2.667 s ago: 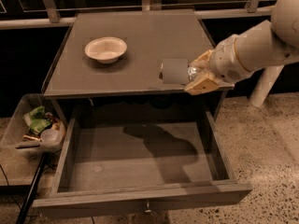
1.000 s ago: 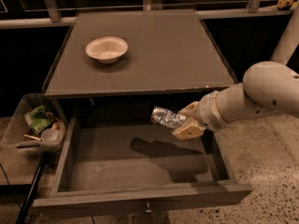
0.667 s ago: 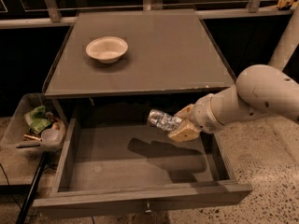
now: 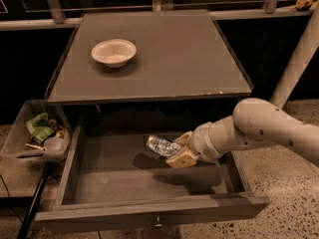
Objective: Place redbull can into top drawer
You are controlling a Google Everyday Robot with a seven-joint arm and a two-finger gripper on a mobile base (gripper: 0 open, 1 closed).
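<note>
Speckled flooring surrounds the grey cabinet [image 4: 149, 63], whose top drawer [image 4: 109, 183] is pulled fully open. I judge the transfer nearly complete: my gripper [image 4: 178, 149], reaching in from the right, is clamped on the redbull can [image 4: 159, 146], which hangs over the drawer floor, right of centre. Release and withdrawal are left. The can lies near-horizontal, its long axis left-right and its free end pointing left.

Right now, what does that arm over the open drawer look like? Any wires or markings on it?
The arm is a thick, smooth, cream-white tube with rounded joints and a few small dark dots on its shell. It narrows to a ringed pale wrist. The gripper, over the open top drawer, has two blocky tan fingers. No cables, labels or sleeves show.
</note>
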